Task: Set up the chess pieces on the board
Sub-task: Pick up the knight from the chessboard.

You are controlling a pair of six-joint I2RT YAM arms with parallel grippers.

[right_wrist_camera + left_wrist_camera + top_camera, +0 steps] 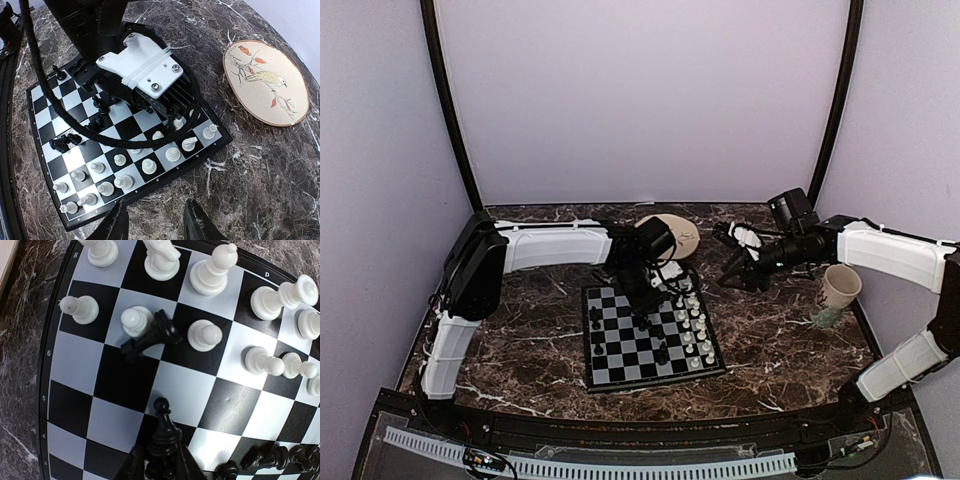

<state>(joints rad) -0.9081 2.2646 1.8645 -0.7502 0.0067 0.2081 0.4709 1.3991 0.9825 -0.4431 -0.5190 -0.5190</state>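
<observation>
Two rows of white pieces (205,335) line the right edge of the board (630,365). Over its far half your left gripper (161,465) has its fingers pressed against either side of a tipped-over black piece (162,432). The step in hand looks like moving that piece to the black side, along the board's left edge.

Lift straight up first. A toppled black piece (150,337) lies just ahead, against a white pawn, and more fallen black men (270,457) crowd the gripper's side. Bare squares show toward the left edge, so that way is the open room.

Your right gripper (157,225) hangs off the board's far right corner with its jaws apart and nothing between them. It is near the plate (672,235). The cup (837,292) stands by the table's right edge.
</observation>
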